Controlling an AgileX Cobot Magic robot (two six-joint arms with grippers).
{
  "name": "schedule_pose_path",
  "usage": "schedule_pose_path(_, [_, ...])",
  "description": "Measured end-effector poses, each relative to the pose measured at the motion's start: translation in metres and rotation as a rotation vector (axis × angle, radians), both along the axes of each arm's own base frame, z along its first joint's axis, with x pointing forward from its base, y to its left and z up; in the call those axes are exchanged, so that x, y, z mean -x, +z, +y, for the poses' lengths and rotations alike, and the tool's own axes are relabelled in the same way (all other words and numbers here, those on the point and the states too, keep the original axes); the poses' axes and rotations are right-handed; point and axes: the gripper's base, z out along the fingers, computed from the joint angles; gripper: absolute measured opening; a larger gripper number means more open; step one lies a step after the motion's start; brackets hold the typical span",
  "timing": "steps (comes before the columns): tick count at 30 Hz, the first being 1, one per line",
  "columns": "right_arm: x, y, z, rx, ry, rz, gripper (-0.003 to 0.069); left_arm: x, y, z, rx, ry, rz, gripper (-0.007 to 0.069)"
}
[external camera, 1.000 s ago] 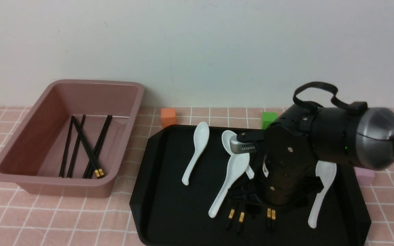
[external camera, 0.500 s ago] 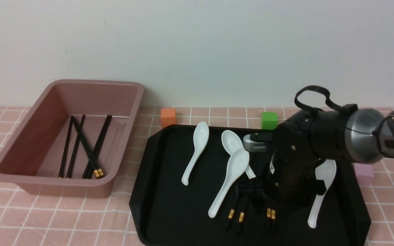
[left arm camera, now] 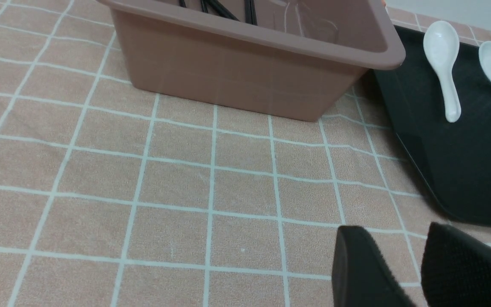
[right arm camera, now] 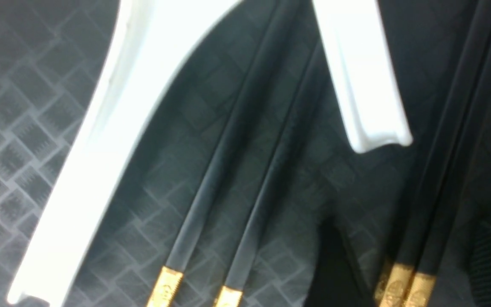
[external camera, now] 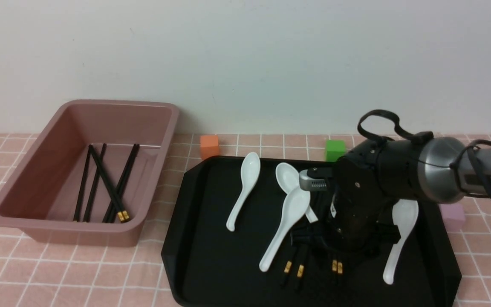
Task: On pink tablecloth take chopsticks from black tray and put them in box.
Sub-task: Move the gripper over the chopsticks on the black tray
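The black tray [external camera: 211, 256] lies on the pink tablecloth [external camera: 100, 273] at the front right. Two pairs of gold-banded chopsticks lie on it, one pair [external camera: 294, 268] beside a spoon and the other pair [right arm camera: 433, 204] under my right arm [external camera: 399, 179]. My right gripper [right arm camera: 414, 264] points down at the tray, open, with one finger on each side of that second pair and small gaps showing. The box [external camera: 79, 170] at the left holds several chopsticks [external camera: 105, 187]. My left gripper [left arm camera: 397, 228] hangs open and empty over the cloth in front of the box [left arm camera: 249, 81].
Several white spoons [external camera: 243, 192] [external camera: 286, 226] [external camera: 399, 238] lie on the tray around the chopsticks; one spoon handle [right arm camera: 360, 85] ends close to the gripped-around pair. Orange [external camera: 209, 146], green [external camera: 335, 149] and pink [external camera: 452, 215] cubes sit behind and right of the tray, near the wall.
My right arm has sunk slightly toward the tray over the right-hand pair of chopsticks. The chopsticks, spoons and box have not moved.
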Motion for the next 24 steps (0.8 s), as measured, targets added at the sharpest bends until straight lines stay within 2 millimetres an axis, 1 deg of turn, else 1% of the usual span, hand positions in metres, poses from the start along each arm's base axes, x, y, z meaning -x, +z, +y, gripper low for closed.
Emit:
schedule_pose_path(1, [0.000,0.000,0.000,0.000,-0.001,0.001,0.0367,0.000,0.000,0.000,0.000,0.000,0.000,0.0239])
schedule_pose_path(2, [0.000,0.000,0.000,0.000,-0.001,0.001,0.0363,0.000,0.000,0.000,0.000,0.000,0.000,0.0239])
schedule_pose_path(3, [0.000,0.000,0.000,0.000,0.000,0.000,0.0319,0.000,0.000,0.000,0.000,0.000,0.000,0.0239])
schedule_pose_path(4, [0.000,0.000,0.000,0.000,0.000,0.001,0.0307,0.000,0.000,0.000,0.000,0.000,0.000,0.0239])
schedule_pose_path(5, [0.000,0.000,0.000,0.002,-0.001,0.003,0.0263,0.000,0.000,0.000,0.000,0.000,0.000,0.0239])
schedule_pose_path(9, [0.000,0.000,-0.002,0.017,0.005,0.008,0.0151,0.000,0.000,0.000,0.000,0.000,0.000,0.0239])
schedule_pose_path(10, [0.000,0.000,-0.002,0.021,0.008,0.007,0.0143,0.000,0.000,0.000,0.000,0.000,0.000,0.0239])
schedule_pose_path(18, [0.002,0.002,-0.004,0.052,0.029,0.021,0.0143,0.000,0.000,0.000,0.000,0.000,0.000,0.0239])
schedule_pose_path(22, [0.010,0.008,-0.011,0.102,0.040,0.061,0.0143,0.000,0.000,0.000,0.000,0.000,0.000,0.0239])
schedule_pose_path(24, [0.015,0.017,-0.016,0.122,0.041,0.073,0.0143,0.000,0.000,0.000,0.000,0.000,0.000,0.0239])
